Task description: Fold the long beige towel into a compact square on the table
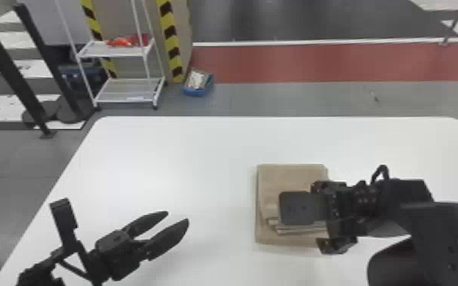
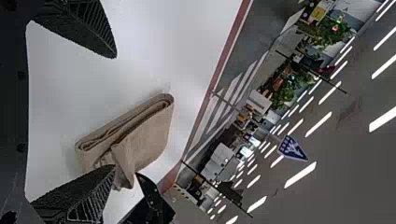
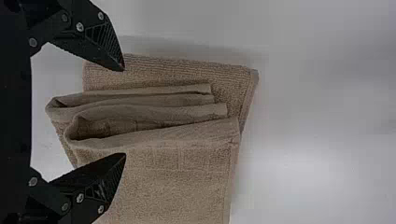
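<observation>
The beige towel (image 1: 291, 175) lies folded in several layers on the white table (image 1: 186, 152), right of its middle. My right gripper (image 1: 296, 209) is over the towel's near part. In the right wrist view my right gripper (image 3: 125, 112) stands open, its fingers apart above the loose layered folds of the towel (image 3: 163, 182). My left gripper (image 1: 178, 216) is open over the table, left of the towel, with nothing between its fingers. From the left wrist view, the towel (image 2: 144, 135) shows beyond my left gripper (image 2: 116, 112), its stacked layers visible along one side.
Beyond the table's far edge stand a white wire shelf (image 1: 125, 91) and a blue bin (image 1: 197, 89) on the floor. Black posts (image 1: 11, 68) rise past the table's left side. The right forearm reaches in from the right edge.
</observation>
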`<state>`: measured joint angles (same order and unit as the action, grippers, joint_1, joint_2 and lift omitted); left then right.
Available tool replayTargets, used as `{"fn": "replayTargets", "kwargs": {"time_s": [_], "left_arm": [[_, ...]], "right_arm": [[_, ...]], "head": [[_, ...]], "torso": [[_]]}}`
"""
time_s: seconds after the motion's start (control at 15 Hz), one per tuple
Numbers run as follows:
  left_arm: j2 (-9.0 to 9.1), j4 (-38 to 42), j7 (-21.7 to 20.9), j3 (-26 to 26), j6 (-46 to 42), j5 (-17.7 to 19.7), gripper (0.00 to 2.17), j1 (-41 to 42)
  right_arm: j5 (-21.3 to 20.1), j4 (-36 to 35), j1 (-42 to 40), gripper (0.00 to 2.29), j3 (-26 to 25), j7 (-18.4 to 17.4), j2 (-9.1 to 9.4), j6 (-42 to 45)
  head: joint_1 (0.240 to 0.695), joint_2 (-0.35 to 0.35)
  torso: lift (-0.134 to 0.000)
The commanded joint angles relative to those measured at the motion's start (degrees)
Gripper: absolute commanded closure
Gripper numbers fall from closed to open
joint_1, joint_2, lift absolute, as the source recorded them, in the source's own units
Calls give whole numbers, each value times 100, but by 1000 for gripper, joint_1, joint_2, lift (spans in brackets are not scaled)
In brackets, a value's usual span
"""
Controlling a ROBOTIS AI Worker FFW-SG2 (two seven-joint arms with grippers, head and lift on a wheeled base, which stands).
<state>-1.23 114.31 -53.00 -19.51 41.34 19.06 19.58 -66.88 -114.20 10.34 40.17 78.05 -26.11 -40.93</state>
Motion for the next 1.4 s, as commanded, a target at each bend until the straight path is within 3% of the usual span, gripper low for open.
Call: {"fn": "replayTargets", "kwargs": {"time_s": [0.0,0.2,0.53,0.8,1.27,1.33], "left_arm": [[0,48,-17,0,-7,1,36,55],[0,56,-35,-9,-25,1,36,72],[0,48,-44,0,-42,1,36,72],[-9,39,-44,0,-77,1,36,72],[-26,56,-141,88,-77,-16,36,46],[-26,56,-149,114,-77,-16,36,37]], "right_arm": [[-44,118,30,289,0,28,106,1],[-97,153,30,407,0,28,185,1],[-97,223,73,414,-44,28,273,1],[-106,408,144,650,-61,28,396,-70],[-70,372,153,829,-237,28,414,-122],[-70,381,144,1129,-255,28,414,-105]], "head": [[695,86],[695,89],[695,97],[695,97],[695,89],[695,84]], "torso": [[-124],[-124],[-124],[-124],[-124],[-124]]}}
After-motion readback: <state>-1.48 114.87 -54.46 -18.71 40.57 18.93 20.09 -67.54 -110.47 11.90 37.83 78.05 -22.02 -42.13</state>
